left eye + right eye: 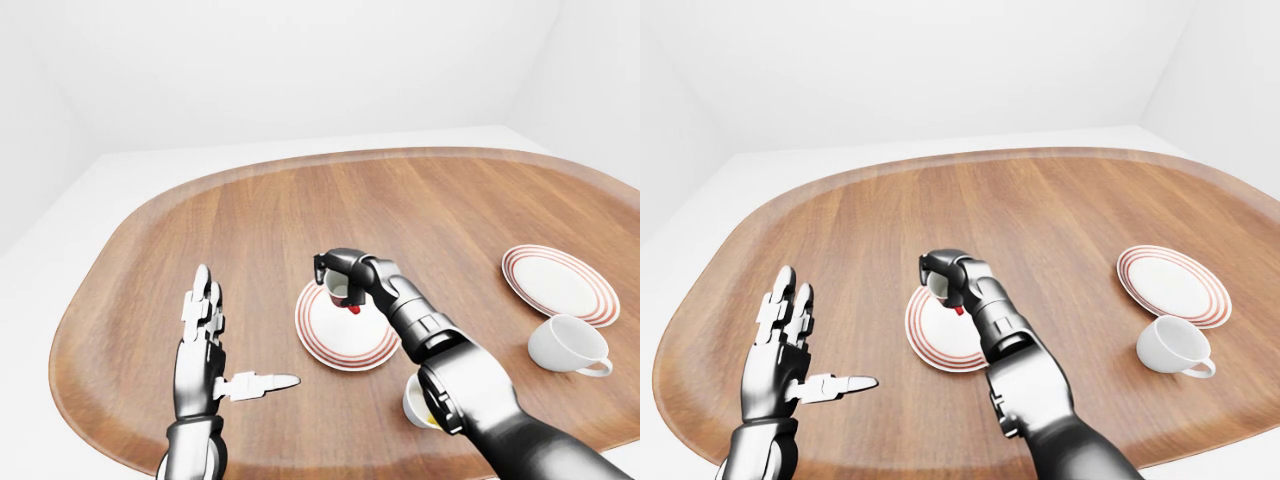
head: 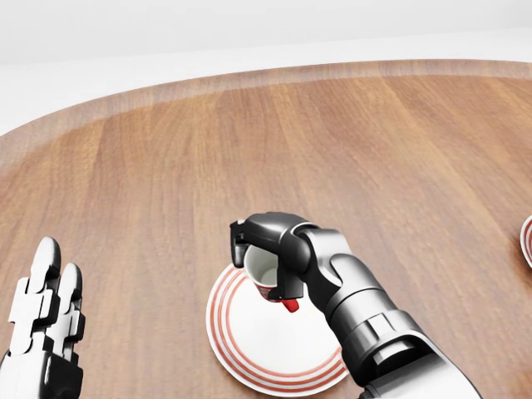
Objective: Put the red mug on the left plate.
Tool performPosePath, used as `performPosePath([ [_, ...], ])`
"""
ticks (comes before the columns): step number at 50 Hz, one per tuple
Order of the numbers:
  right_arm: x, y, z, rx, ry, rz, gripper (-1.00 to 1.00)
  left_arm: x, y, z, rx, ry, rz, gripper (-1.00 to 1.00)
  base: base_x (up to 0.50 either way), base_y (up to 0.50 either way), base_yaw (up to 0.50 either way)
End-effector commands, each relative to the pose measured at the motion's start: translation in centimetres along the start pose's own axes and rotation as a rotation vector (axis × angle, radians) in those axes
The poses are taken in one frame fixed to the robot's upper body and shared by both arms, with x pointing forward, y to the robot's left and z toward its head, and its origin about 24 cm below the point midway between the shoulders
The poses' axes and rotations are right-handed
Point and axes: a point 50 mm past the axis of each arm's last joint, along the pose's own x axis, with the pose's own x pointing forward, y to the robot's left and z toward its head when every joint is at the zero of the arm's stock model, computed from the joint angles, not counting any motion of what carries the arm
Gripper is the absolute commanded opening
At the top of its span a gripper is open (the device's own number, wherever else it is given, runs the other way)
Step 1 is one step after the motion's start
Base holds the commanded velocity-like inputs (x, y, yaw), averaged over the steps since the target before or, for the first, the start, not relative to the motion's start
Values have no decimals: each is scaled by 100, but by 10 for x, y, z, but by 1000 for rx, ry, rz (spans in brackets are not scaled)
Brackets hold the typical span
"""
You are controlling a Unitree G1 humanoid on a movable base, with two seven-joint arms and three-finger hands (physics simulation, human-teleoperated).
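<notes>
My right hand (image 2: 266, 262) is shut on the red mug (image 2: 264, 277), whose white inside faces up and whose red handle hangs below the fingers. It hangs over the upper left part of the left plate (image 2: 249, 353), a white plate with red rings; whether it touches the plate is unclear. In the left-eye view the mug (image 1: 338, 290) sits at the plate's (image 1: 335, 345) top edge. My left hand (image 1: 205, 340) stands open and upright at the left, well apart from the plate, with nothing in it.
The wooden table (image 1: 250, 220) has rounded edges. At the right of the left-eye view lie a second red-ringed plate (image 1: 560, 282), a white cup (image 1: 565, 345) and another pale cup (image 1: 420, 405) partly hidden behind my right arm.
</notes>
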Motion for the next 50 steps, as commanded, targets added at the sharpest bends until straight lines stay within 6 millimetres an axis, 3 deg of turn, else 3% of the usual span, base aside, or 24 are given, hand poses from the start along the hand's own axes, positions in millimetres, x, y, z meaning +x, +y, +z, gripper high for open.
performPosePath([
  [1,0,18,-21,86,46,-25,-100,1,0,0,-1,-4,0,100,0,0,0],
  [15,0,29,-33,184,83,-93,-100,1,1,0,-3,-1,4,100,0,0,0],
  [29,2,51,-36,252,97,-38,-100,0,1,0,-3,-2,5,100,0,0,0],
  [36,3,65,-33,198,105,12,-100,1,2,1,-5,-5,6,100,0,0,0],
  [50,4,66,-30,134,107,-5,-100,1,3,0,-8,-4,9,100,0,0,0],
])
